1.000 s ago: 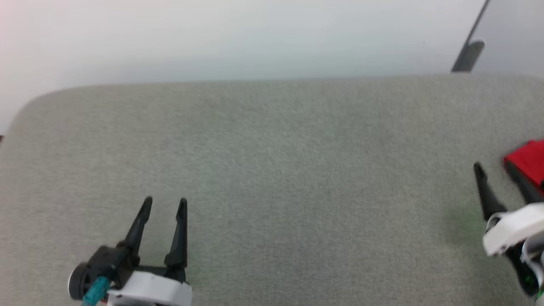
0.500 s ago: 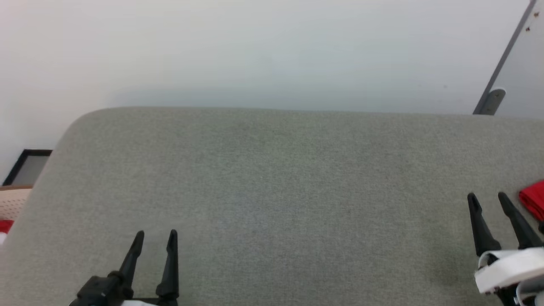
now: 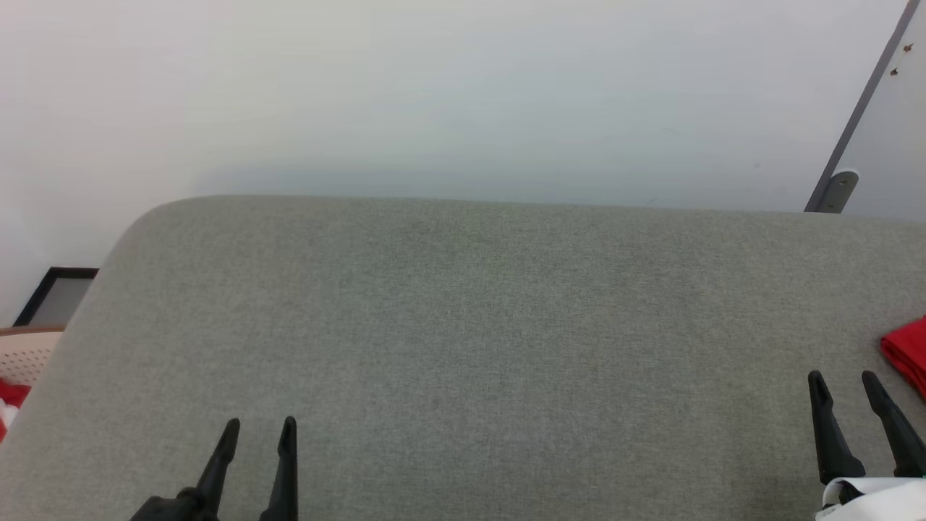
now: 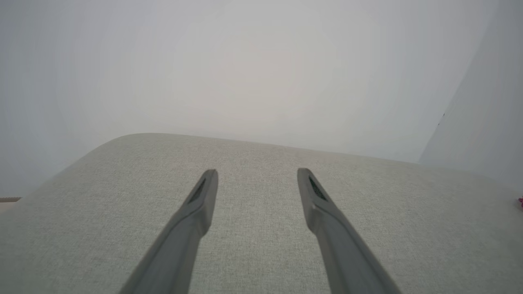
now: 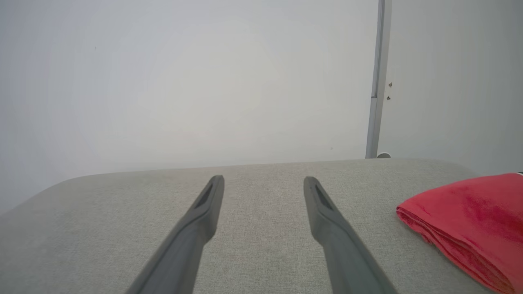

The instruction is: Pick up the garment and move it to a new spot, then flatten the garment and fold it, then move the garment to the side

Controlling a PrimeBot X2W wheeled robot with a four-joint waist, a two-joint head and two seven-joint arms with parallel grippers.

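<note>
Garment (image 5: 470, 220), folded, on grey bench (image 3: 463, 289) near and to the right of right end effector (image 3: 843, 383), fingers (image 5: 327, 228) spread and empty; left end effector (image 3: 260, 427), likewise spread and empty, well apart.

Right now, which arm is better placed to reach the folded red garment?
Right, I'd judge. The right gripper hangs open just beside the garment, not touching it, on the right of the grey surface; the left gripper, also open, is far across it.
</note>
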